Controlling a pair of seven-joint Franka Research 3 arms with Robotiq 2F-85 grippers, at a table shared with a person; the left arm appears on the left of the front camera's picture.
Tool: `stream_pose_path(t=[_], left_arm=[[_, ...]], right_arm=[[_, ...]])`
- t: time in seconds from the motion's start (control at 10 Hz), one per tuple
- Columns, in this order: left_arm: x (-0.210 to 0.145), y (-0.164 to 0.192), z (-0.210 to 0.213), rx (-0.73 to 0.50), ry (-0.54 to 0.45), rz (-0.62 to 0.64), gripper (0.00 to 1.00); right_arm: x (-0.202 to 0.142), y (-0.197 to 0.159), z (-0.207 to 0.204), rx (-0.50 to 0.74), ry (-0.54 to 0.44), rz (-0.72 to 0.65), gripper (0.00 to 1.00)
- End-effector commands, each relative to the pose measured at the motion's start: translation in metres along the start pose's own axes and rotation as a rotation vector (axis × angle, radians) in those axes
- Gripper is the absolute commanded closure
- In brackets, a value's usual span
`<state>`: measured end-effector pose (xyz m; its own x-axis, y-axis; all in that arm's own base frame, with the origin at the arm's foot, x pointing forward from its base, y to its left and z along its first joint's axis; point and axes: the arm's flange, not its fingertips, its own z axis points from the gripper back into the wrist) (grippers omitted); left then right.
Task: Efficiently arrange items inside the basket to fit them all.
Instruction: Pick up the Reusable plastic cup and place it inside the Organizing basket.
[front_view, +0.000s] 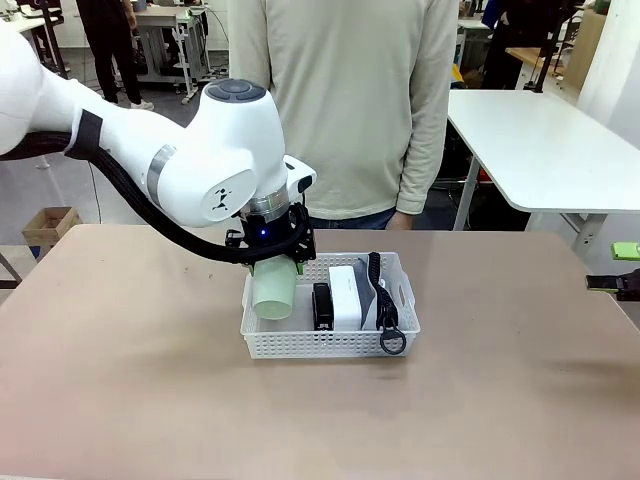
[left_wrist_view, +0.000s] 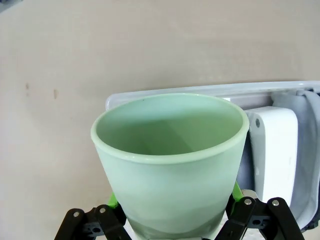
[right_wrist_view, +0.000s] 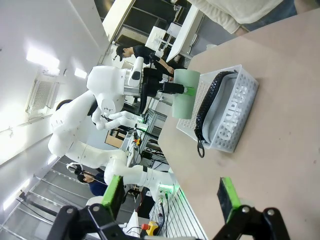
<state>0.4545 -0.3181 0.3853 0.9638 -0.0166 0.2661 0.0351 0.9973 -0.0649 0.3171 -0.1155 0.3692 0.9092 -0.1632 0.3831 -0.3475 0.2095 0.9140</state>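
We see the left end effector (left_wrist_view: 172, 227) gripping the pale green cup (left_wrist_view: 170, 160) between its green pads (left_wrist_view: 114, 201), cup mouth facing us. Beyond it lies the white basket (left_wrist_view: 210, 91) on the counter (left_wrist_view: 100, 50), holding the white clock (left_wrist_view: 275, 150) beside the grey pouch (left_wrist_view: 311, 150).

The cup (front_view: 273, 291) sits between the left gripper's (front_view: 272, 262) fingertips in the front view, and its base shows above the near basket (front_view: 330, 344) wall. In the left wrist view the cup hides most of the basket's inside, the clock (left_wrist_view: 274, 150) is partly behind it, and the pouch (left_wrist_view: 309, 150) is cut by the right edge. The stapler (front_view: 322, 305) is mostly sunk below the rim. The person's (front_view: 345, 100) head and most of the hands lie outside the frame.
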Motion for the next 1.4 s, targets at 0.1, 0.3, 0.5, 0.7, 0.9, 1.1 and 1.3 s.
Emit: stream_pose_path(t=[0.1,0.3,0.5,0.7,0.9,1.1,1.3], left_arm=[[0.002,-0.015,-0.01,0.02,-0.003,0.009,0.13],[-0.001,-0.02,-0.016,0.028,0.036,-0.008,0.13],[-0.001,-0.02,-0.018,0.031,0.035,0.001,0.13],[-0.001,-0.02,-0.022,0.032,0.04,0.006,0.13],[-0.001,-0.019,-0.025,0.034,0.053,0.013,0.13],[0.0,-0.018,-0.027,0.037,0.058,0.022,0.13],[0.003,-0.018,-0.03,0.047,0.047,0.031,0.13]], right_arm=[[-0.005,0.001,0.001,0.006,0.011,0.019,0.0],[-0.005,0.001,0.001,0.006,0.011,0.019,0.0],[-0.005,0.001,0.001,0.006,0.011,0.019,0.0],[-0.005,0.001,0.001,0.006,0.011,0.019,0.0],[-0.005,0.001,0.001,0.006,0.011,0.019,0.0],[-0.005,0.001,0.001,0.006,0.011,0.019,0.0],[-0.005,0.001,0.001,0.006,0.011,0.019,0.0]])
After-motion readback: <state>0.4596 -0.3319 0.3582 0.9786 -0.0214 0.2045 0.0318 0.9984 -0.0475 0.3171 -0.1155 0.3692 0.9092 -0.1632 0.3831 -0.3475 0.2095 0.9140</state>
